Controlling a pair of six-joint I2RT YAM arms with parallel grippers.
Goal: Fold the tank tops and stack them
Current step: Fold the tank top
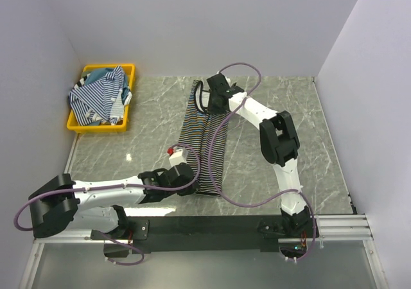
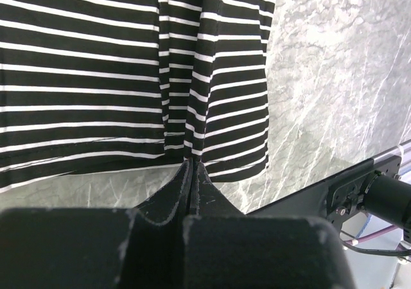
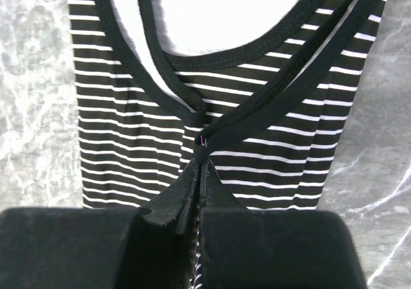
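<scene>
Black striped tank top [image 1: 191, 130] lies long and thin in the middle of the table [image 1: 289, 109]. The left gripper [image 2: 192, 173] pinches its bottom edge, fingers shut tight. The right gripper [image 3: 200, 164] pinches the middle of the neckline the same way. To fold well, both should hold tight and move evenly.

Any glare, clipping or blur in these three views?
Top external: two glare spots on the table, otherwise even light. Left wrist: black striped tank top sharp, left gripper soft and dark up close. Right wrist: area inside the neckline clipped to white; right gripper blurred.
</scene>
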